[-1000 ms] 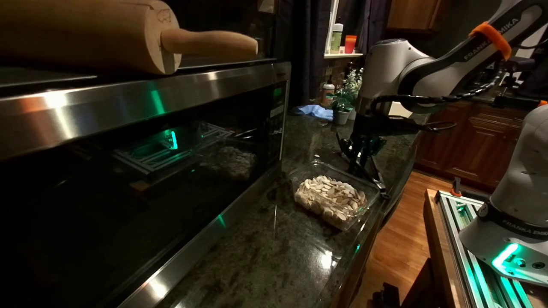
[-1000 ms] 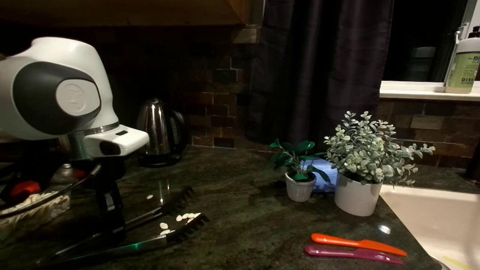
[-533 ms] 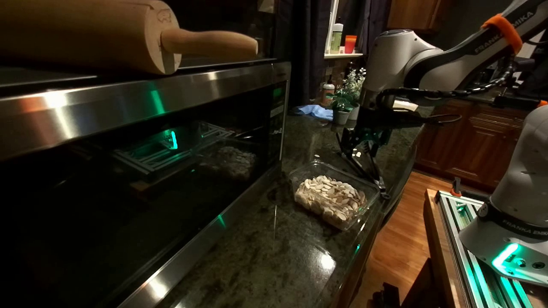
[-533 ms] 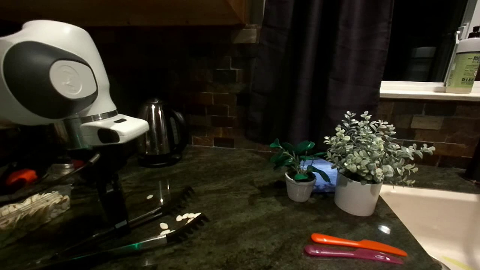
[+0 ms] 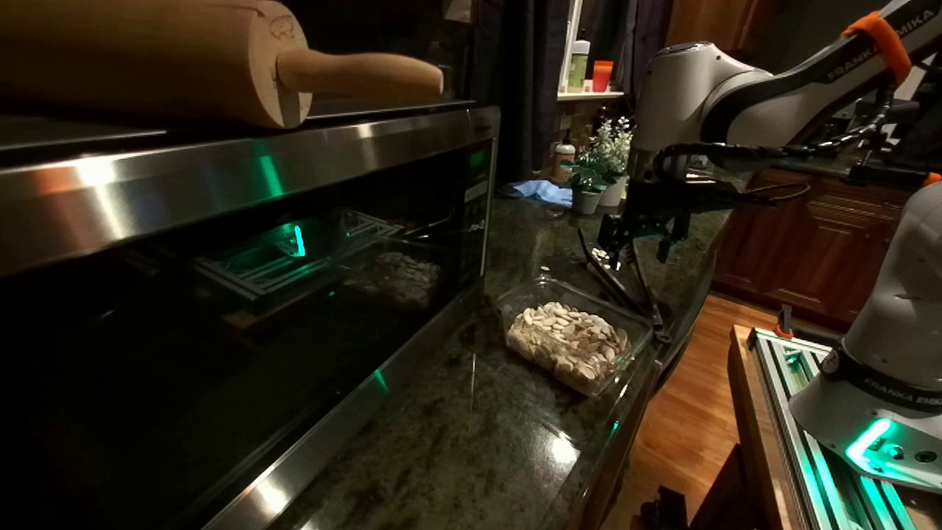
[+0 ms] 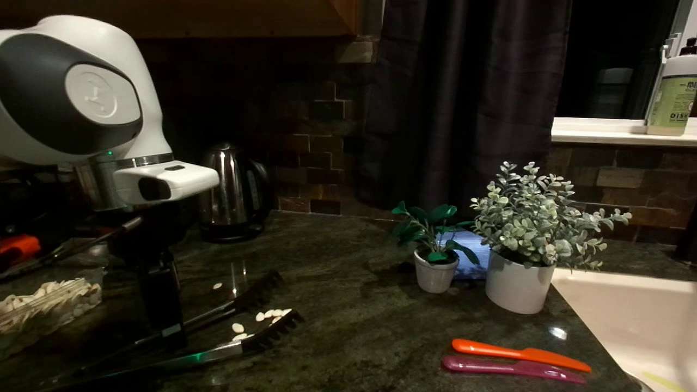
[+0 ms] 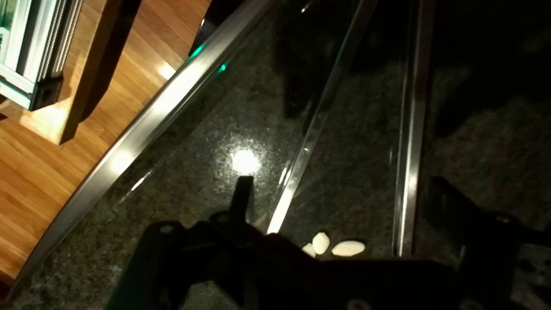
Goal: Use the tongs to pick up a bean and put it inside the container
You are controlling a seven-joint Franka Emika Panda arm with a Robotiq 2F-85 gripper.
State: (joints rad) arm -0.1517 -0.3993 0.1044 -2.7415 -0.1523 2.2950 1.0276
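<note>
Gripper [image 7: 341,180], wrist view: fingers [image 7: 242,196] spread wide, pinching nothing.
Tongs [image 7: 412,172], wrist view: on the counter [image 7: 206,185]; both legs [image 7: 294,174] show between the spread fingers. Long axis runs up and down the picture, narrowing upward, roughly square to the finger-to-finger line.
Nearer finger, wrist view: the picture-right one, just beside its leg; gap at picture left is wider, so the tongs sit off-centre.
Beans [image 7: 348,248], wrist view: a few loose ones between the legs near the bottom, partly hidden by the gripper.
Squeeze (judged): lowering with a slight sideways correction, then closing, should press the legs together.
Tub [image 5: 589,298], in an exterior view: upright, holding the bean heap; joined end of the tongs is at its corner, touching or not cannot be told.
Gripper height, same view: fingertips appear to hang above the tongs.
Change, same view: against a second ago, gripper higher, fingers farther apart; tongs and tub unmoved.
Tips [image 6: 269,333], in an exterior view: toothed, parted, pointing away from the tub; loose beans inside the spread beside the nearer tip, one beyond the farther leg.
Finger and leg, same view: one finger overlaps the farther leg; contact cannot be told.
Change, same view: gripper raised; tips and loose beans unmoved.
</note>
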